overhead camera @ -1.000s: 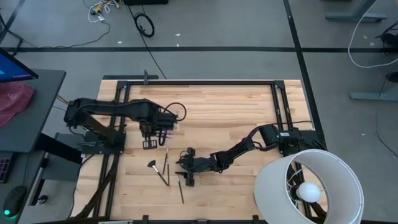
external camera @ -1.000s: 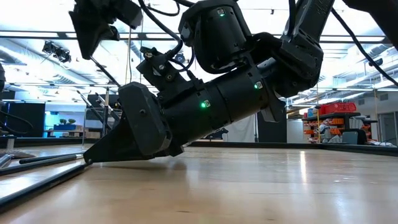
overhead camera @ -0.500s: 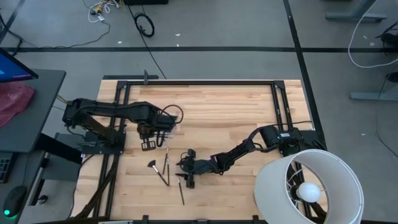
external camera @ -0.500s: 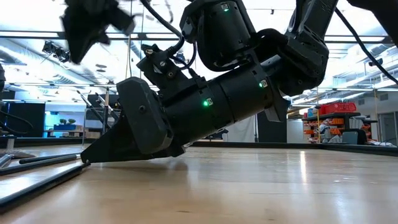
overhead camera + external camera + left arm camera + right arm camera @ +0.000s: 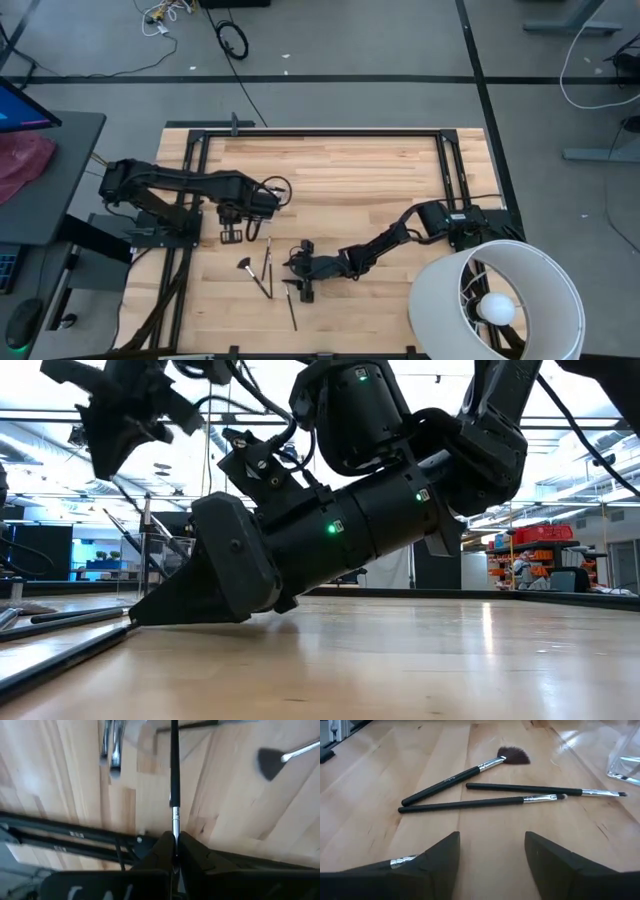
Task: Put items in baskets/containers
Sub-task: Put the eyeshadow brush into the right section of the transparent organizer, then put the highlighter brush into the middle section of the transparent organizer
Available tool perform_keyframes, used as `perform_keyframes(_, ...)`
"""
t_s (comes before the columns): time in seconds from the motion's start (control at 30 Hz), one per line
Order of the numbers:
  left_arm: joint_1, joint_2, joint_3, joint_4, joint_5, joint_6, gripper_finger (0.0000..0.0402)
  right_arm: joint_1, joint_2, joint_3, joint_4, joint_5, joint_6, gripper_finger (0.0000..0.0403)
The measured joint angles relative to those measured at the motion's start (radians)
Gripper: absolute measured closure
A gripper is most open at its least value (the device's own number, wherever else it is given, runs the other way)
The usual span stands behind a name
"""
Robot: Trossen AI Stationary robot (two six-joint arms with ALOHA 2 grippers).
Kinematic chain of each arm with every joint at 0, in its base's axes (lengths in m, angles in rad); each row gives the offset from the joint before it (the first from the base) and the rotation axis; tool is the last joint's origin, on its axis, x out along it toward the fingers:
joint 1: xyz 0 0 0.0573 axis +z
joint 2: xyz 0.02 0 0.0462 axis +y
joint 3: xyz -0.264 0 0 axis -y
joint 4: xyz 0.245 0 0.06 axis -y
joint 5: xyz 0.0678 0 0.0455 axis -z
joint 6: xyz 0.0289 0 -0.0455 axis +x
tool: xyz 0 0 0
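The left hand point(image 5: 175, 851), left of centre in the high view, pinches a thin brush point(image 5: 173, 780) probably above the clear container point(image 5: 626, 762), and an off-line release would miss it.

No text can be read — none anywhere
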Motion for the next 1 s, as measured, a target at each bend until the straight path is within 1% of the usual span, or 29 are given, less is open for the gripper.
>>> perform_keyframes(0.1,0.018,0.006,0.009,0.013,0.006,0.040,0.0383,-0.014,0.001,0.000,0.007,-0.005,-0.005,0.0174)
perform_keyframes(0.2,0.048,0.035,0.010,0.002,0.008,0.043,0.0386,-0.028,0.001,0.000,0.017,-0.008,-0.005,0.0174)
perform_keyframes(0.27,0.063,0.056,0.010,0.001,0.000,0.050,0.0382,-0.032,0.001,0.000,0.017,-0.006,0.000,0.0174)
perform_keyframes(0.37,0.078,0.084,0.009,0.037,-0.014,0.078,0.0360,-0.033,0.001,0.000,0.017,-0.007,0.007,0.0174)
perform_keyframes(0.47,0.079,0.092,0.010,0.052,-0.050,0.086,0.0330,-0.031,0.001,0.000,0.018,-0.007,0.008,0.0174)
perform_keyframes(0.53,0.079,0.094,0.009,0.061,-0.070,0.079,0.0310,-0.027,0.001,0.000,0.023,-0.006,0.022,0.0174)
perform_keyframes(0.63,0.073,0.093,0.016,0.043,-0.069,0.045,0.0287,-0.022,0.001,0.000,0.026,-0.001,0.025,0.0174)
perform_keyframes(0.77,0.039,0.093,0.057,-0.009,-0.045,-0.075,0.0275,-0.005,0.001,0.000,0.044,0.000,-0.004,0.0174)
perform_keyframes(0.9,-0.034,0.068,0.130,-0.005,0.026,-0.091,0.0280,0.018,0.001,0.000,0.084,0.000,-0.056,0.0174)
perform_keyframes(0.97,-0.091,0.044,0.170,-0.004,0.010,-0.106,0.0283,0.029,0.001,0.000,0.094,-0.001,-0.074,0.0174)
perform_keyframes(1.0,-0.120,0.030,0.189,-0.002,-0.024,-0.117,0.0284,0.034,0.001,0.000,0.099,-0.007,-0.075,0.0174)
